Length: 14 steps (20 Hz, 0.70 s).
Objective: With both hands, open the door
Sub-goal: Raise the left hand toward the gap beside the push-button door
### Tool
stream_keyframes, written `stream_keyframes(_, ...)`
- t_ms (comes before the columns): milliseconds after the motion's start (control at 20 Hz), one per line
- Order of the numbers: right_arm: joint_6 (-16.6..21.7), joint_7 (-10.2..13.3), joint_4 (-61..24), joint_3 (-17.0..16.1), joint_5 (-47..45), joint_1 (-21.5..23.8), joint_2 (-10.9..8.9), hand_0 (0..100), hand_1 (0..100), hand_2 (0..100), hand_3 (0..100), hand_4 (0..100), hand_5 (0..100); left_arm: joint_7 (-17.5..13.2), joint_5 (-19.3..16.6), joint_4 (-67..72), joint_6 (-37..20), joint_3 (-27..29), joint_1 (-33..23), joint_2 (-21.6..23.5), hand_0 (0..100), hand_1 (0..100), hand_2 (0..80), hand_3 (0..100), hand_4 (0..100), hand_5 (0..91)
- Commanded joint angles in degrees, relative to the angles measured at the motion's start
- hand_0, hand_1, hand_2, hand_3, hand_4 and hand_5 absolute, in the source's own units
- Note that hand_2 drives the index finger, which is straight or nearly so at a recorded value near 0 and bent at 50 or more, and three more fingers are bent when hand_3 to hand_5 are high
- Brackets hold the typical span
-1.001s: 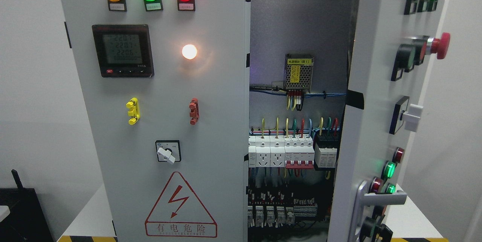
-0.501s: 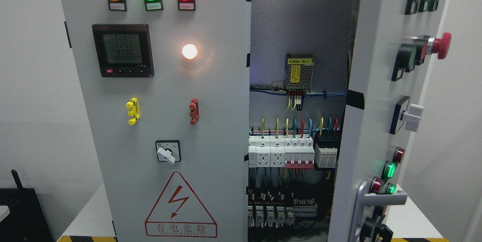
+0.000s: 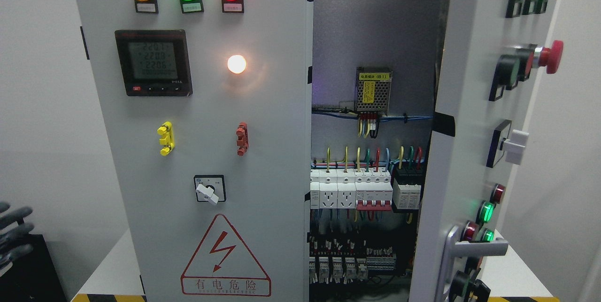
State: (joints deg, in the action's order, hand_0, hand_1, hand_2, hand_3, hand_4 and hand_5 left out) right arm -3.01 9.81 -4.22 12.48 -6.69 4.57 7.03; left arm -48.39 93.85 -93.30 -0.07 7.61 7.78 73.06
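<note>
Left hand (image 3: pixel 14 234) at lower-left edge, grey-gloved fingers spread

Left hand (image 3: pixel 13 234) cut off at left edge; only grey fingertips showing, arm out of frame. Open right door (image 3: pixel 474 151) clipped at top and bottom; handle (image 3: pixel 469 255) partly cut below. Meter (image 3: pixel 153 63) digits too blurred to read. Indicator labels (image 3: pixel 188 8) too small. Lower wiring (image 3: pixel 347 255) dark, indistinct. Cabinet base past bottom edge.

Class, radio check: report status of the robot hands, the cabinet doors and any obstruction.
Left robot hand at far left edge, fingers spread, holding nothing; right not in view. Right door swung open, left door shut. Nothing blocking either door.
</note>
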Motion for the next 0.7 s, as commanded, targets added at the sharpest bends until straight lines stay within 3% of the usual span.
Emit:
stream_keyframes(0, 0.02, -0.05, 0.0, 0.0, 0.01, 0.0, 0.0, 12, 39, 0, 0, 0, 0, 0.14, 1.07, -8.12, 2.62, -63.68, 56.56, 9.04, 12, 39, 0.0, 0, 0, 0.0)
stream_keyframes(100, -0.06, -0.05, 0.0, 0.0, 0.01, 0.0, 0.0, 12, 39, 0, 0, 0, 0, 0.14, 1.42, -8.12, 2.97, -76.55, 69.77, 5.62, 12, 39, 0.0, 0, 0, 0.0)
stream_keyframes(200, 0.02, -0.05, 0.0, 0.0, 0.01, 0.0, 0.0, 12, 39, 0, 0, 0, 0, 1.19, 1.86, -8.04, 3.41, -84.92, 78.06, 1.93, 12, 39, 0.0, 0, 0, 0.0)
stream_keyframes(451, -0.06, -0.05, 0.0, 0.0, 0.01, 0.0, 0.0, 12, 39, 0, 0, 0, 0, 2.33, 3.78, -2.0, 3.5, -98.02, 87.2, -10.01, 12, 39, 0.0, 0, 0, 0.0)
stream_keyframes(551, 0.02, -0.05, 0.0, 0.0, 0.01, 0.0, 0.0, 12, 39, 0, 0, 0, 0, 3.91, 9.91, 3.18, 3.5, -105.83, 93.87, -14.15, 12, 39, 0.0, 0, 0, 0.0)
stream_keyframes(651, 0.02, -0.05, 0.0, 0.0, 0.0, 0.0, 0.0, 12, 39, 0, 0, 0, 0, 4.71, 18.17, 10.56, 3.24, -115.77, 101.01, -22.92, 12, 39, 0.0, 0, 0, 0.0)
